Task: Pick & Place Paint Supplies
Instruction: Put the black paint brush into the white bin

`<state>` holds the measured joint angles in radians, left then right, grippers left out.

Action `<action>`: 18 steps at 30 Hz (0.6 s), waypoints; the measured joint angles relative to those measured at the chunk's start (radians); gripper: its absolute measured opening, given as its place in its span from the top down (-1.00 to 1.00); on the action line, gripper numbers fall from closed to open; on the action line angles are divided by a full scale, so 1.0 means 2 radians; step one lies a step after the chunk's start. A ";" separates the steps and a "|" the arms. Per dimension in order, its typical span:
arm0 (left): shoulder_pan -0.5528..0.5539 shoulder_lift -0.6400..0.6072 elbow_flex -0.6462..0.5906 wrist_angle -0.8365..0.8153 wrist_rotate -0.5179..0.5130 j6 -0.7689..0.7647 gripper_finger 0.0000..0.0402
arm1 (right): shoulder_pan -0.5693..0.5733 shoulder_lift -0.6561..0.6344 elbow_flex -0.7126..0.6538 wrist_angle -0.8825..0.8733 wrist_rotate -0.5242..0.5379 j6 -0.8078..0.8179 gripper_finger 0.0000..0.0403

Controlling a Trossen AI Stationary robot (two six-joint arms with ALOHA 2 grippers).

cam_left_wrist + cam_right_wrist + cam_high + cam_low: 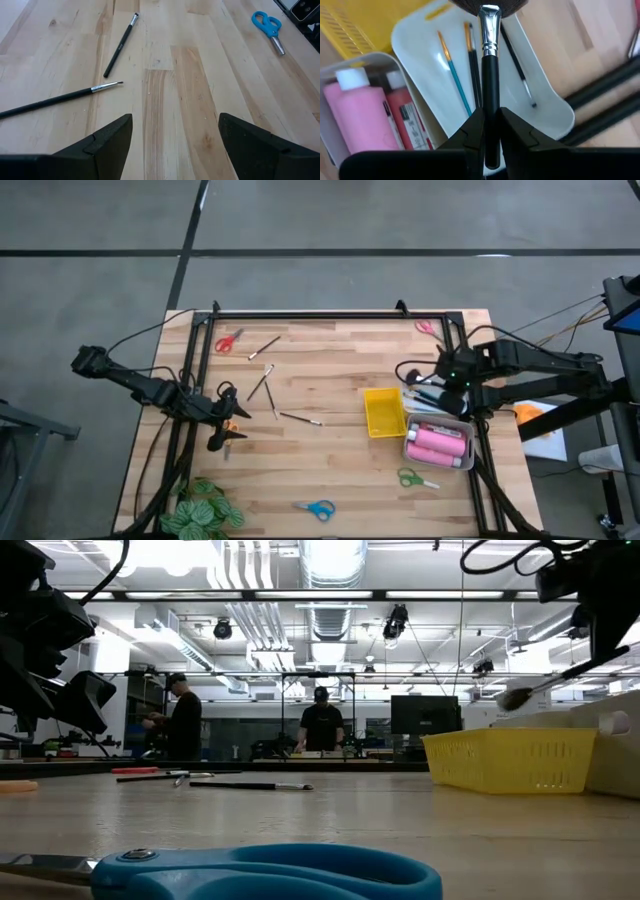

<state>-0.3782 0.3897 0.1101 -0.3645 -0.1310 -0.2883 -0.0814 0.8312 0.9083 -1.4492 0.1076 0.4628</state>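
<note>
Blue scissors (260, 875) nearest, loose with other scissors and thin brushes (121, 45); right gripper (487, 131) clenched on fluffy brush (488, 75) over white tray (547, 97) holding four brushes; left gripper (175, 137) released, empty.

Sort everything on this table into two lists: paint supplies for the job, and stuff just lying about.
Job items:
fluffy black brush, shut in the right gripper over the white tray
thin brushes on the wood and in the tray
pink paint bottles
scissors: red, blue, green

Lying about:
leafy plant
yellow tray
left gripper, open, empty
</note>
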 joint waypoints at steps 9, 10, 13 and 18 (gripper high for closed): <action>0.000 0.000 0.000 0.000 0.000 0.000 -0.49 | 0.000 0.001 -0.043 0.013 -0.015 0.011 0.82; 0.000 0.000 0.000 0.000 0.000 0.000 -0.49 | 0.000 0.001 -0.052 0.019 -0.017 0.017 0.82; 0.000 0.000 0.000 0.000 0.000 0.000 -0.49 | 0.000 0.003 -0.076 0.036 -0.019 0.030 0.82; 0.000 0.000 0.000 0.000 0.000 0.000 -0.49 | 0.000 0.009 -0.076 0.047 -0.015 0.031 0.82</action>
<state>-0.3782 0.3897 0.1101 -0.3645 -0.1308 -0.2882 -0.0811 0.8490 0.7559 -1.3545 0.0768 0.5247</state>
